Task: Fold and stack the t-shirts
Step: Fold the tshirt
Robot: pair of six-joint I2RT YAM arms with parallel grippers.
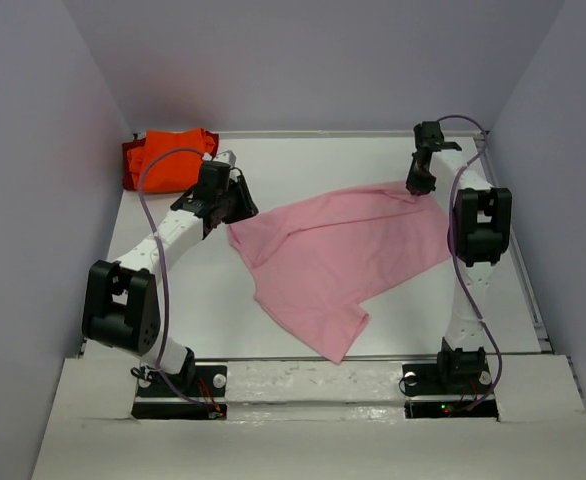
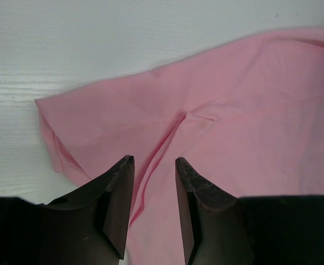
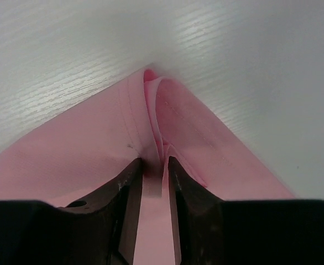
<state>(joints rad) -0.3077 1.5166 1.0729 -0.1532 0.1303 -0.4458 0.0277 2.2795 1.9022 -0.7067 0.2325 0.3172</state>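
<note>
One pink t-shirt (image 1: 338, 265), one orange t-shirt pile (image 1: 168, 158), one left hand (image 2: 153, 161), one right hand (image 3: 155, 163), one table (image 1: 303, 160).

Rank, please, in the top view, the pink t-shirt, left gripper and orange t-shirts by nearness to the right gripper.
1. pink t-shirt, corner between the right gripper's closing fingers.
2. left gripper, at the shirt's left edge.
3. orange t-shirts, far-left corner.
</note>
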